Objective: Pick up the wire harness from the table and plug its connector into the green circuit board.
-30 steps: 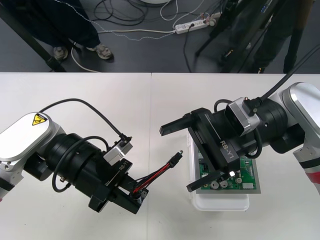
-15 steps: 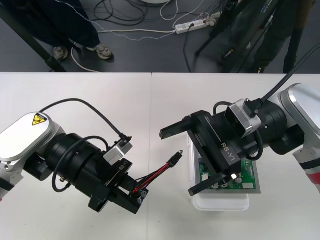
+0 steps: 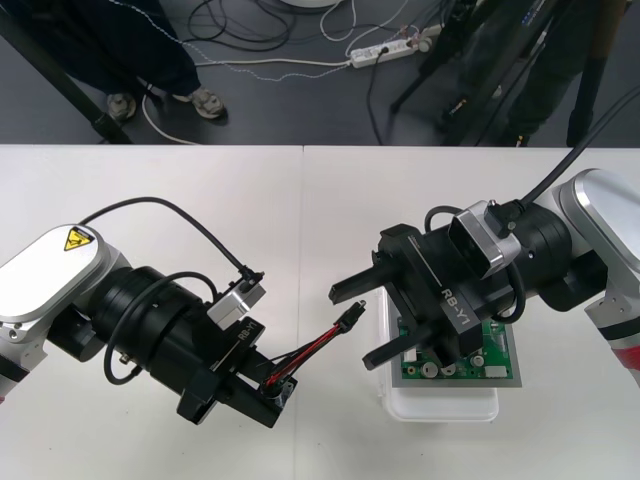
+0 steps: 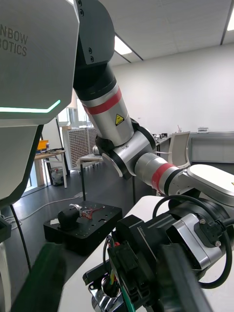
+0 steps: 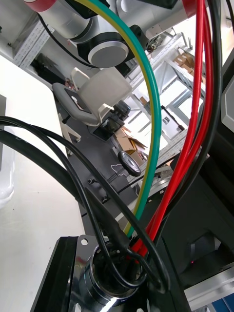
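Observation:
My left gripper [image 3: 272, 390] is shut on the harness's metal socket [image 5: 111, 280], low on the table left of centre. Red, green and black wires [image 5: 155, 122] rise from the socket. In the front view the wires [image 3: 310, 347] run up and right to the small black plug [image 3: 350, 320], which hangs in the air. My right gripper [image 3: 352, 326] reaches in from the right, one finger on each side of the plug, a gap showing on both sides. Behind it lies the green circuit board [image 3: 492, 352] on its white base [image 3: 440, 406].
The right arm's body covers much of the board. Bare table stretches above and between the two arms. The table's far edge [image 3: 300, 147] meets dark floor with cables.
The right gripper's fingers have drawn much closer together around the plug. The left arm and the harness have stayed in place.

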